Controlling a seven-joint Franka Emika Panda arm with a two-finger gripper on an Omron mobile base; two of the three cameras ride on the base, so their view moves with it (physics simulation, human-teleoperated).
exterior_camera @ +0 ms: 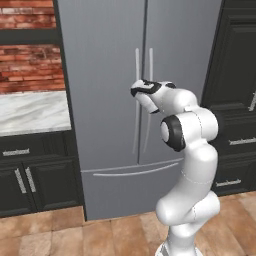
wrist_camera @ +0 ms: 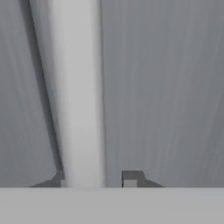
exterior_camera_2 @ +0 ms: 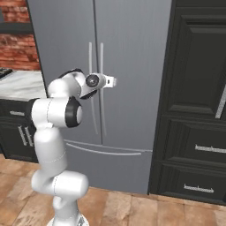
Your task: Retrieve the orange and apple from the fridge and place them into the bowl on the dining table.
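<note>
The tall grey French-door fridge (exterior_camera: 105, 110) stands shut in the middle of the scene, its two doors meeting at a thin dark seam, with a wide bottom drawer carrying a long curved horizontal pull below them. Two long thin vertical grey handles run down either side of the seam. The white arm with dark joints rises from the near floor and reaches forward to the fridge front, and its two-finger gripper (exterior_camera: 136, 90) sits at the right-door handle, at the upper half of its length. In the right base view the gripper (exterior_camera_2: 111, 81) points at the same pair of handles from the other side. In the hand view the pale grey bar of the handle (wrist_camera: 78, 92) runs from top to bottom, just off the door surface behind it, and the two dark fingertips (wrist_camera: 131, 178) rise at the bottom on either side of it; the left tip is close against the bar and the right tip stands a little apart, so the fingers are narrow around the handle, though whether they actually press on it cannot be told. To the left of the fridge lie a white marble counter (exterior_camera: 30, 112) with grey veins, a red brick wall (exterior_camera: 27, 65) above it and black cabinets (exterior_camera: 35, 175) below; tall black cabinets with drawers (exterior_camera_2: 198, 132) stand to the right. The floor (exterior_camera: 75, 230) is brown tile.
</note>
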